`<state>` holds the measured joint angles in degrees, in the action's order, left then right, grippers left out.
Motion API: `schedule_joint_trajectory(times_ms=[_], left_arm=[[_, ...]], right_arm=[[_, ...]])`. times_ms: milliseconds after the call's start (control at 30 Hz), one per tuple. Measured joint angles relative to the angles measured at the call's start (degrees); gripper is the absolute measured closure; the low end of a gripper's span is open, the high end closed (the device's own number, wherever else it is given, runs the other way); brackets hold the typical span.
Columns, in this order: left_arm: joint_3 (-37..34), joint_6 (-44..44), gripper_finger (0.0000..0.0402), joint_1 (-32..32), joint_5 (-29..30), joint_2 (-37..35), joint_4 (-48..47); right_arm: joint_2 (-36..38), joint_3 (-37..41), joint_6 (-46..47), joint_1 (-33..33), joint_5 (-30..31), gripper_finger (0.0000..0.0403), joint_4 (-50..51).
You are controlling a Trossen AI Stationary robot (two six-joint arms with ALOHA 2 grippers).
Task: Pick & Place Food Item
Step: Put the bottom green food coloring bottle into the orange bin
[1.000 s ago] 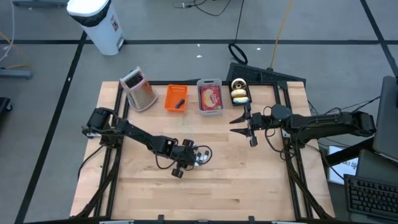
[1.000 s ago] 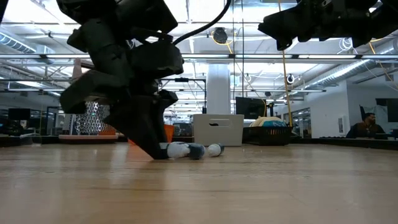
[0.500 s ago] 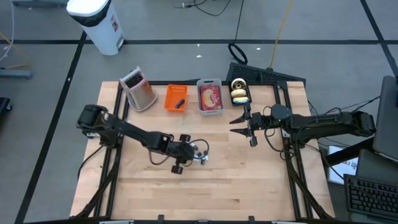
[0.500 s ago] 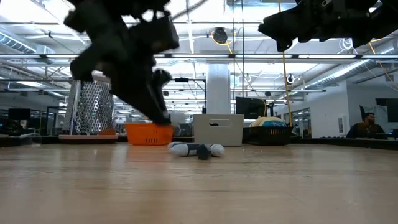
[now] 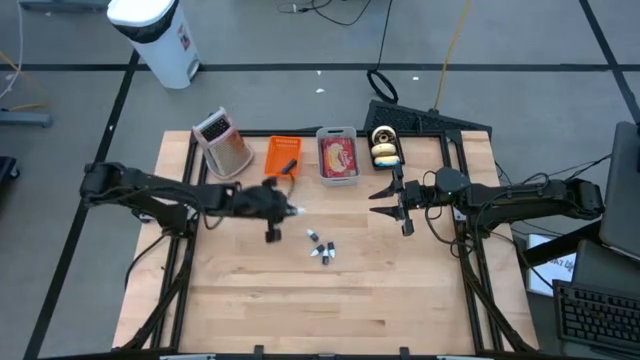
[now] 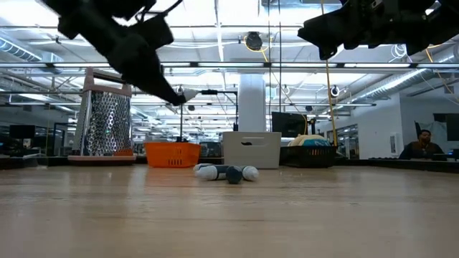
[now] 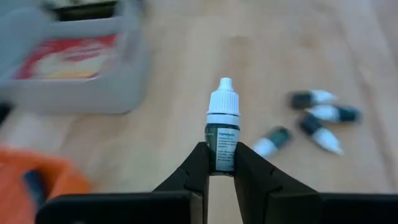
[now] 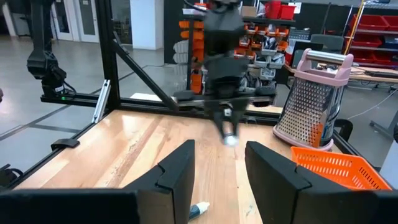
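Note:
My left gripper (image 5: 287, 210) hangs above the table near the orange basket (image 5: 283, 157), shut on a small dropper bottle (image 7: 222, 127) with a dark green body and a white cap. The low view shows the left gripper (image 6: 179, 97) high over the wood. Several more dropper bottles (image 5: 321, 248) lie on their sides on the table to its near right, also seen in the left wrist view (image 7: 311, 115). My right gripper (image 5: 386, 197) waits open and level at the right, with nothing between its fingers (image 8: 180, 174). My left gripper pinches the bottle's lower body (image 7: 222, 163) between its two fingers (image 7: 198, 169). The bottle lies along the fingers, its white cap (image 7: 224, 99) pointing forward past their tips. The fingers slant down from the table's left side. The bottle is lifted clear of the table.
A metal grater (image 5: 225, 143) stands at the far left. A grey tray (image 5: 338, 130) with a red package sits beside the orange basket, with stacked buns (image 5: 384, 147) to its right. Bare wood (image 5: 320, 310) fills the near half of the table.
My left gripper has taken one dropper bottle out of the pile, lifted it clear and drawn back toward the table's left and far edge, near the orange basket, tipping less steeply. The other bottles stay lying on the table.

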<state>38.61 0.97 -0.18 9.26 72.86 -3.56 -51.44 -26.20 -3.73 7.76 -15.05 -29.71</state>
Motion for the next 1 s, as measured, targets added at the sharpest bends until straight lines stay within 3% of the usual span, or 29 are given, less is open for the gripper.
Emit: schedule_joint_trajectory(times_ms=[100, 333, 600, 1000], left_arm=[[-2.4, -4.4, 0.0356, 4.3, 2.3, -3.4, 4.4], [-2.6, -16.1, 0.0343, 13.2, 15.7, -4.7, 4.1], [-2.5, -25.8, 0.0352, 21.3, 11.2, 0.7, 3.6], [-2.5, -29.8, 0.0336, 25.3, 10.1, 9.7, 8.8]], right_arm=[[0.0, 0.0, -0.1, 0.0, 0.0, 0.0273, 0.2], [0.0, 0.0, -0.4, 0.0, 0.0, 0.0273, 0.1], [0.0, 0.0, 0.0, 0.0, 0.1, 0.0273, 0.0], [0.0, 0.0, 0.0, 0.0, 0.2, 0.0273, 0.0]])
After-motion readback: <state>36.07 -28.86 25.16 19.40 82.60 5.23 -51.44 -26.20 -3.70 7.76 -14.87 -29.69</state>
